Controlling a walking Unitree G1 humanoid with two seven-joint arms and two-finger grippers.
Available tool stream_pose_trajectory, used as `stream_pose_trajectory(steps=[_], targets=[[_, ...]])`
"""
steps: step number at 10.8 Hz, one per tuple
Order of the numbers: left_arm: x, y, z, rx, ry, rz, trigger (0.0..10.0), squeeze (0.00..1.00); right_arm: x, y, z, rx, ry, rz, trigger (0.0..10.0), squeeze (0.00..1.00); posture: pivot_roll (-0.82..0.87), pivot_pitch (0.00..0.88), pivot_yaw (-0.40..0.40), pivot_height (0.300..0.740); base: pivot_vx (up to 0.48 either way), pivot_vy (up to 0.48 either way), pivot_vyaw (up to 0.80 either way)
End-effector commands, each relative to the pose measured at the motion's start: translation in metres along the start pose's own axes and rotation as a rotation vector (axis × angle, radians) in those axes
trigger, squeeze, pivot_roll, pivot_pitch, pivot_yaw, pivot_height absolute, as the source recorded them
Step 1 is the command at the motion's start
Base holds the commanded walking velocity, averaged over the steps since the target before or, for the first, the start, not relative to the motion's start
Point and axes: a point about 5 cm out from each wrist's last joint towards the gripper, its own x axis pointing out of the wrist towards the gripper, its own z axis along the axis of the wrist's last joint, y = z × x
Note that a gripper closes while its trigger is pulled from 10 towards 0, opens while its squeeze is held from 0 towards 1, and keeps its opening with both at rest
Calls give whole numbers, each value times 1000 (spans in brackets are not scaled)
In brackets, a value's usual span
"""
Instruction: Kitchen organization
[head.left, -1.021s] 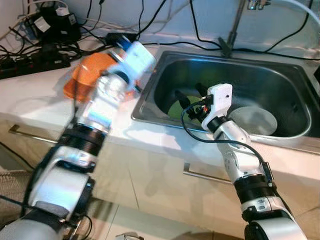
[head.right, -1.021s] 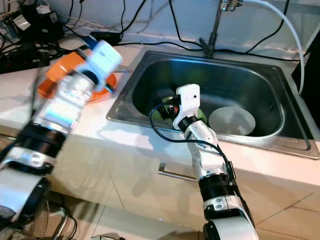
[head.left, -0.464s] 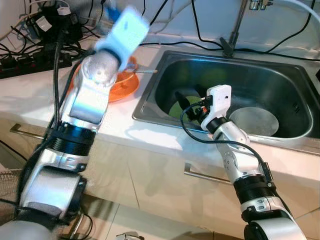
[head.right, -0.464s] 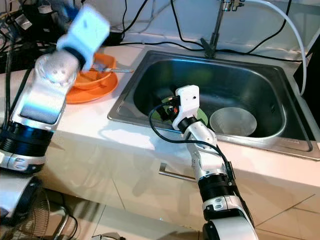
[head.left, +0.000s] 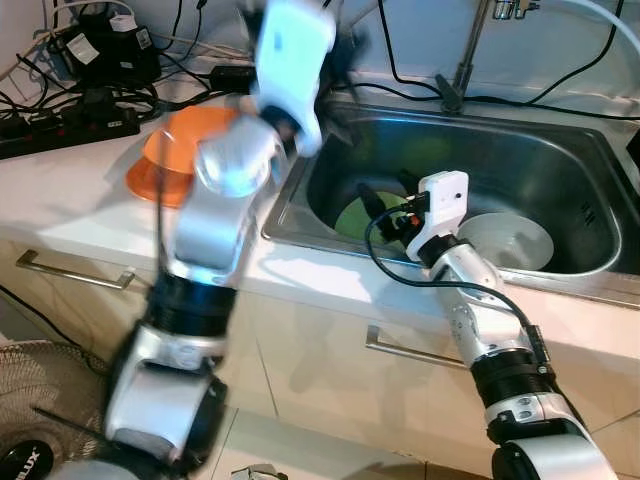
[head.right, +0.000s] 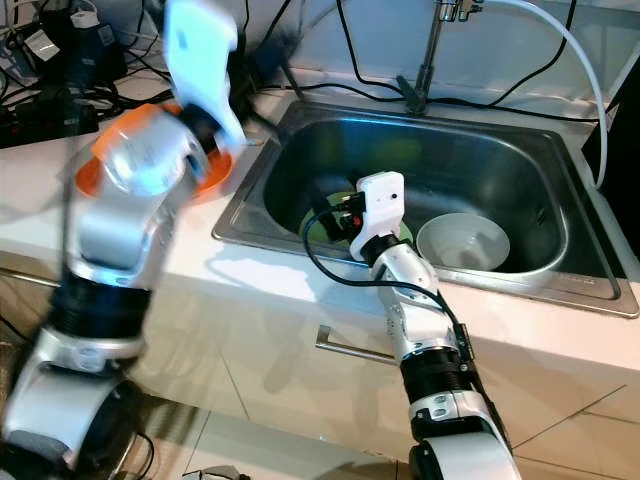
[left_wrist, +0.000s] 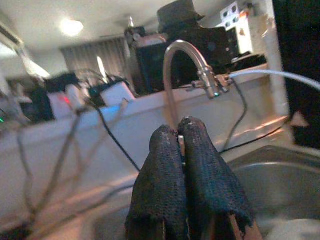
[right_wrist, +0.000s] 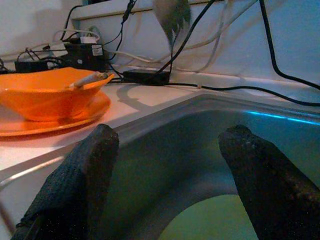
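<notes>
The raised silver left arm (head.left: 235, 170) is smeared by motion blur and covers much of the orange bowl and plate (head.left: 165, 150) on the white tabletop (head.left: 70, 190). The flat green plate (head.left: 362, 212) in the steel sink (head.left: 520, 160) is partly hidden behind the right gripper (head.left: 378, 200). The curved chrome tap (head.left: 470, 50) is cut off by the top edge.

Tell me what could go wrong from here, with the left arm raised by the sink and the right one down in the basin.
1. The left gripper, fingers shut, is up near the faucet and the loose cables; a wide swing could snag one.
2. The left arm hangs over the orange bowl and orange plate; lowering it carelessly could knock them.
3. The right gripper sits open inside the sink above the green plate, beside the white bowl; a sideways move could strike the bowl.
</notes>
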Motion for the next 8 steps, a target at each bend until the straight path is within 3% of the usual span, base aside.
stream_pose_trajectory(steps=[1, 2, 5, 8], targets=[[-4, 4, -6, -89, 5, -3, 10000, 0, 1, -4, 7, -20, -24, -14, 10000, 0, 90, 0, 18, 740, 0, 0, 0], [-6, 1, -14, -176, 16, -35, 10000, 0, 1, -5, 8, -27, -28, -18, 10000, 0, 84, 0, 20, 740, 0, 0, 0], [-16, -7, -40, -276, 91, -94, 10000, 0, 1, -4, 11, -51, -40, -13, 10000, 0, 77, 0, 20, 740, 0, 0, 0], [-20, -13, -46, -339, 101, -126, 10000, 0, 4, 14, 13, -43, -53, 93, 10000, 0, 74, 0, 20, 740, 0, 0, 0]])
